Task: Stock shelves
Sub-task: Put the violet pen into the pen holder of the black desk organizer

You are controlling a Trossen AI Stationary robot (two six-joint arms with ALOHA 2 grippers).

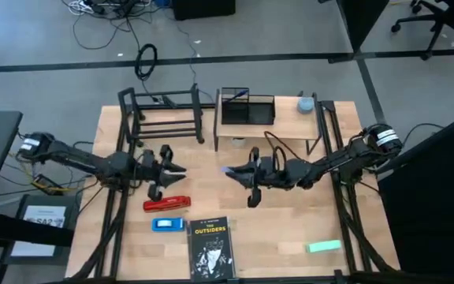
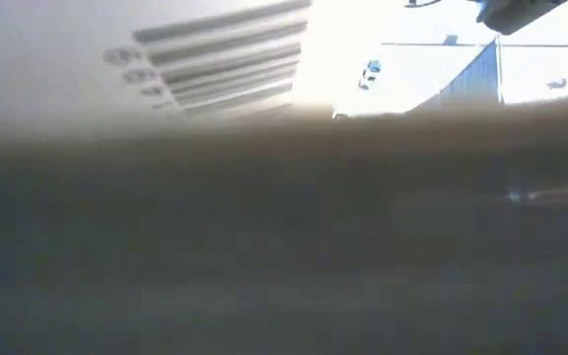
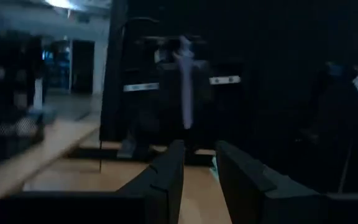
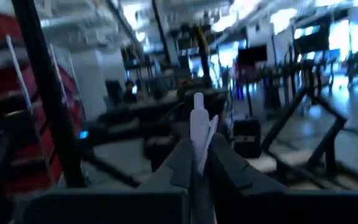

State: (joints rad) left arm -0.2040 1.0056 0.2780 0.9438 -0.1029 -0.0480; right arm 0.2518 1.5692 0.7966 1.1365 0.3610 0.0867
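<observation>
Right pincer (image 1: 235,173) mid-counter, clamped on a thin pale object (image 4: 199,134). Left pincer (image 1: 173,171) opposite, fingers narrowly apart, empty. Black rack (image 1: 162,116) and wood-top shelf (image 1: 268,125) at far edge. Step: carrying. Next, probably hand it to the left pincer.

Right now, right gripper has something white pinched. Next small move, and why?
Probably carry it toward the left gripper for a handover. The right gripper is shut on a thin white item, held above the table mid-centre, not yet over either shelf. The left gripper hangs open beside the black rack, holding nothing, so it can take the item.
</observation>
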